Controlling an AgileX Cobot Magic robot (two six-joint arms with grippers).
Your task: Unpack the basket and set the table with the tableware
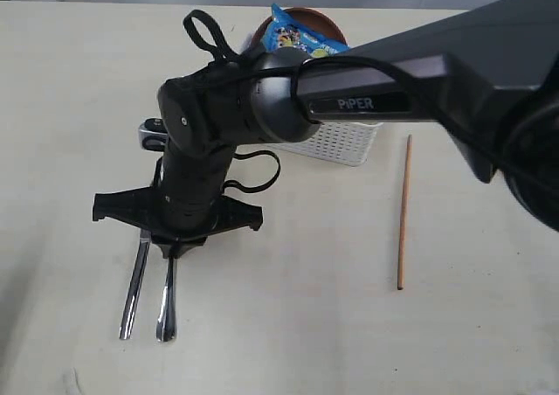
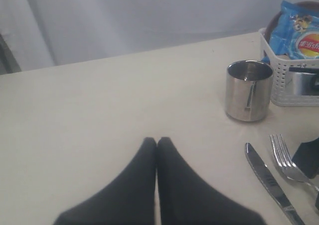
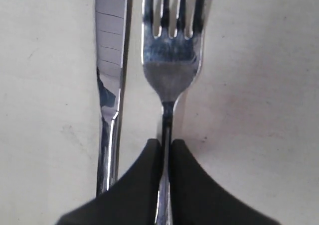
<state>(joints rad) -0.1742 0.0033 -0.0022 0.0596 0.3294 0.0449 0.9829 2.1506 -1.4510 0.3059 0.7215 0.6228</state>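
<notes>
Right gripper (image 3: 165, 150) pinches the fork (image 3: 172, 60) by its thin handle, just beside the knife (image 3: 112, 60). Slick stiff steel, probably swivels easily. Left gripper (image 2: 157, 150) is clamped on nothing.

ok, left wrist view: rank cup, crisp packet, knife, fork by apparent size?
1. cup
2. crisp packet: close to the cup, but cropped by the frame, so unsure
3. knife
4. fork: partly hidden, so not firmly below the knife

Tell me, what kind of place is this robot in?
Probably a robot practice room, not a real kitchen: a cream table before a plain grey backdrop, with a fork, knife, steel cup and white basket.
</notes>
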